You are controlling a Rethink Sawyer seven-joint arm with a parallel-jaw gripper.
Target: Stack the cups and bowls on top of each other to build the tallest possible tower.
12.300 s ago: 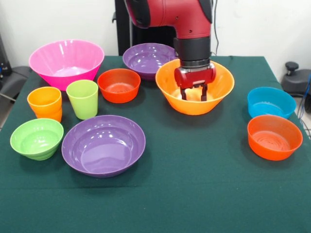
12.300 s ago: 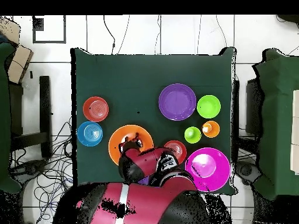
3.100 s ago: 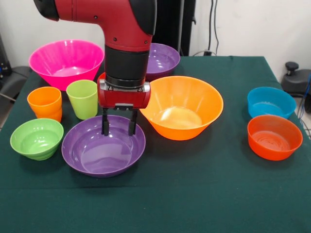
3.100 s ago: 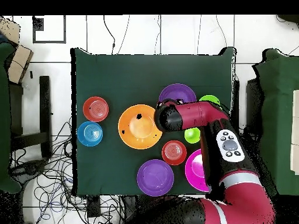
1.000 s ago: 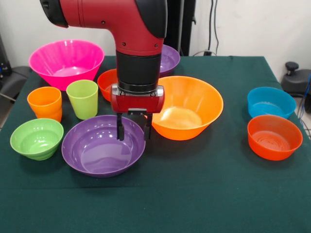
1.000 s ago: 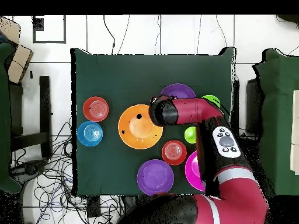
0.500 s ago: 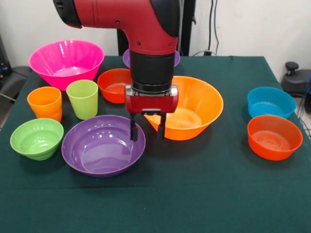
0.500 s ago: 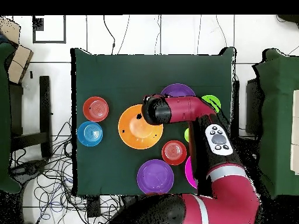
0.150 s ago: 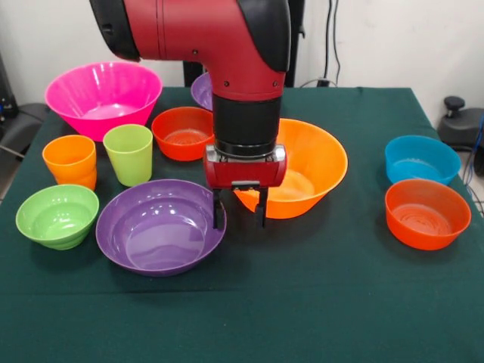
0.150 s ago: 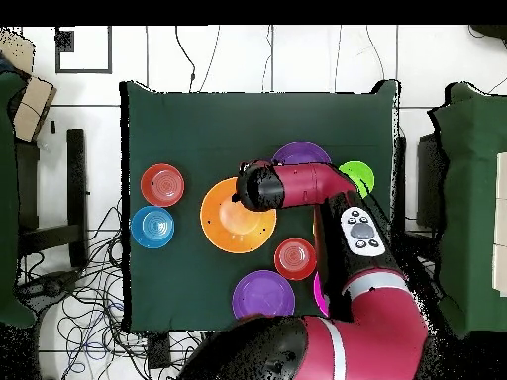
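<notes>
My gripper (image 9: 239,215) hangs open and empty, low over the cloth. One finger is at the right rim of the near purple bowl (image 9: 155,227). The other finger stands in front of the large yellow-orange bowl (image 9: 318,159). The orange cup (image 9: 70,160) and lime green cup (image 9: 128,153) stand side by side at the left. Around them are the pink bowl (image 9: 102,94), small green bowl (image 9: 57,215) and a red-orange bowl (image 9: 181,132). The second purple bowl (image 9: 201,89) is mostly behind the arm. Every piece stands alone; no tower shows.
A blue bowl (image 9: 421,159) and another red-orange bowl (image 9: 426,213) sit at the right edge. In the overhead view the arm covers the gripper and both cups. The table (image 9: 318,302) has bare green cloth along its near side.
Over the last second my gripper slid right, from over the purple bowl to its right rim, and came slightly nearer. It stayed open. Since 12 s ago the yellow-orange bowl has come nearer.
</notes>
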